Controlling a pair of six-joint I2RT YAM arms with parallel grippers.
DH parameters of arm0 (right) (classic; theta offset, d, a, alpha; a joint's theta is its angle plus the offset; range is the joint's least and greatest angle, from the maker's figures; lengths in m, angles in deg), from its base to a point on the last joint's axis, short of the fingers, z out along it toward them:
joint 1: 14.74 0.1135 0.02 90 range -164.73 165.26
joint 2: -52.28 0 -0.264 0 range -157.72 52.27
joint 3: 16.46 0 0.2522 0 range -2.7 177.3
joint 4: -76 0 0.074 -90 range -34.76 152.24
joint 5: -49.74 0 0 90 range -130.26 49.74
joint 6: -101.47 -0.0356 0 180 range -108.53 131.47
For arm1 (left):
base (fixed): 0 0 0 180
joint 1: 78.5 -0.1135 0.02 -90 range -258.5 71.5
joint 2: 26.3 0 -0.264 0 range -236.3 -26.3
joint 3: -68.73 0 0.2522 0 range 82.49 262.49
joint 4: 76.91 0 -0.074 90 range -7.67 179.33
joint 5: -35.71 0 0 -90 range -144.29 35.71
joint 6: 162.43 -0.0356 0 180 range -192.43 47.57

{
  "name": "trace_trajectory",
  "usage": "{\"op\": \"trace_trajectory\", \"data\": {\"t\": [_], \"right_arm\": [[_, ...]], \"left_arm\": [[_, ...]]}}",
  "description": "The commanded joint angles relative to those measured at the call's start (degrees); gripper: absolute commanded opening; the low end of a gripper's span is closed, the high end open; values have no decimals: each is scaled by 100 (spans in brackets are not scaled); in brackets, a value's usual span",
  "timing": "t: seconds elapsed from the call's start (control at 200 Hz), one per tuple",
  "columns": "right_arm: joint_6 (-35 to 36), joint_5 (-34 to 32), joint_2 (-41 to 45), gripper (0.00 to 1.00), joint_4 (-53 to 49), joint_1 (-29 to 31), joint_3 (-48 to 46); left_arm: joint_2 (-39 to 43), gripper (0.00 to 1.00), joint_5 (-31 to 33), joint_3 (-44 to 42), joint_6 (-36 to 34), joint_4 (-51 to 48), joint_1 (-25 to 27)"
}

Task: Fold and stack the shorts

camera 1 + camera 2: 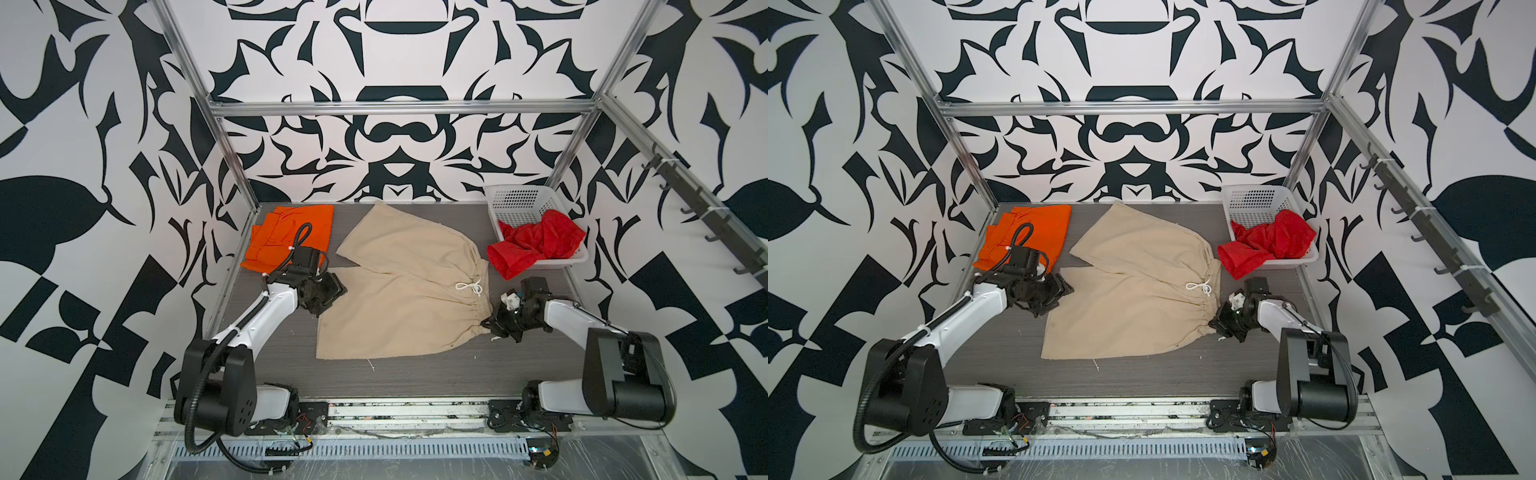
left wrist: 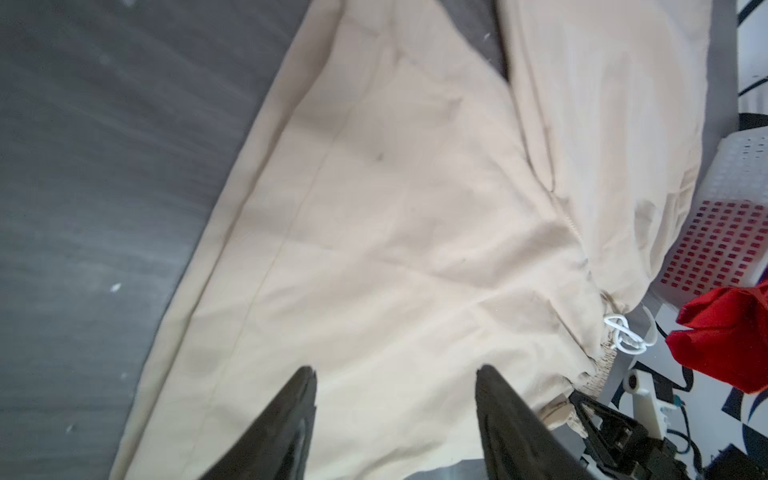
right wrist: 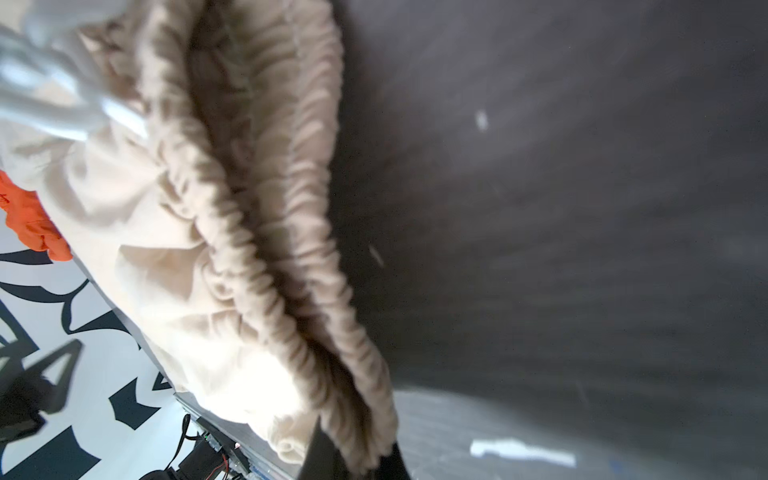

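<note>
Beige shorts point(image 1: 399, 291) lie spread flat mid-table, and their gathered waistband fills the right wrist view. The waist points to the right in both top views, with the legs fanning left. The right gripper point(image 1: 492, 326) is closed, pinching the near corner of the waistband. A white drawstring point(image 1: 471, 287) is knotted at mid-waist, just beyond the gripper.

The left gripper point(image 2: 397, 370) has its fingers point(image 2: 291, 415) well apart over the near leg's left hem, gripping nothing. They do not touch the cloth.

Orange shorts point(image 1: 291, 237) sit folded at the far left corner, near the far leg. Red shorts point(image 1: 536, 245) spill over the near rim of a white basket point(image 1: 515, 199) at the far right, close to the waistband. Bare table point(image 1: 415, 378) runs along the front, between the near hem and the arm bases.
</note>
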Motion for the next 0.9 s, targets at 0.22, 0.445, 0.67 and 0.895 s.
{"op": "trace_trajectory", "data": {"t": [0.22,0.445,0.67,0.895], "right_arm": [[-368,-74,636,0,-283,20,-180],[-368,-76,686,0,-258,24,-188],[-298,-41,614,0,-280,35,-135],[-290,21,578,0,-309,41,-118]], "left_arm": [[1314,66,625,-902,2265,-1322,-21],[1416,62,759,-1354,3039,-1688,-21],[1204,57,705,-1498,3238,-1682,-21],[878,55,654,-1704,3207,-1381,-21]]}}
